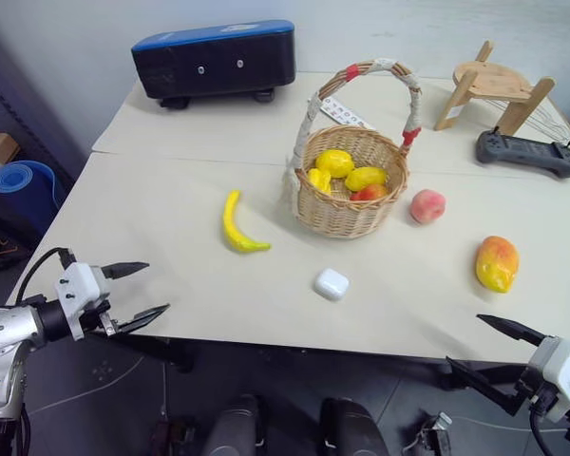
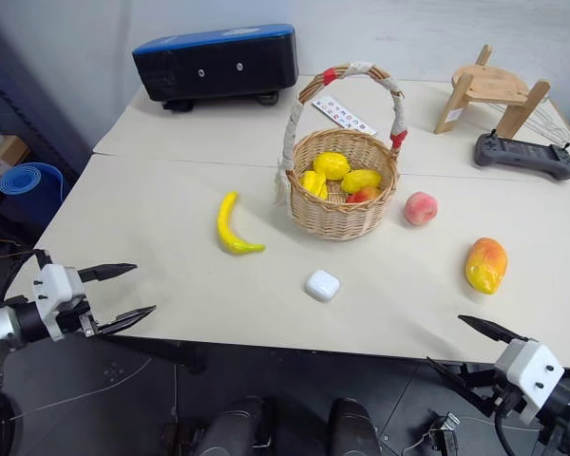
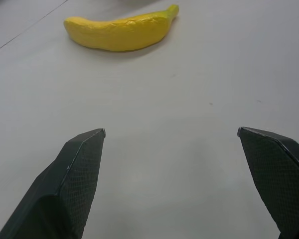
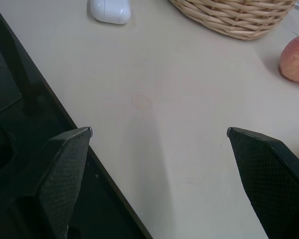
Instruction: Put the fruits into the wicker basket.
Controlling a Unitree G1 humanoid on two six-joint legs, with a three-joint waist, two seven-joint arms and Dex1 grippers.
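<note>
From the head camera I look down on a pale table [image 1: 171, 199]. Near the middle, toward the far edge, stands the wicker basket [image 1: 350, 195] with its tall taped handle. Inside I count yellow lemon-like fruits [image 1: 335, 162] and a bit of red fruit. Three fruits are left on the tabletop: the banana [image 1: 236, 226] just beside the basket on my left, the peach [image 1: 427, 205] just beside it on my right, and the mango [image 1: 497, 263] near the right edge. A small white case [image 1: 331, 283] lies toward the near edge. At the far edge sit a dark blue box [image 1: 214, 59], a wooden stand [image 1: 494, 87] and a black controller [image 1: 529, 152].

My left gripper [image 1: 138, 293] hangs at the near left corner, fingers spread, empty. My right gripper [image 1: 494, 351] hangs off the near right corner, also spread and empty.

In the left wrist view the two fingertips stand wide apart over bare table, the banana ahead of them.

In the right wrist view the fingers are wide apart over the table's near edge, with the case, basket and peach ahead.

I judge the task partly done, with three fruits left.
</note>
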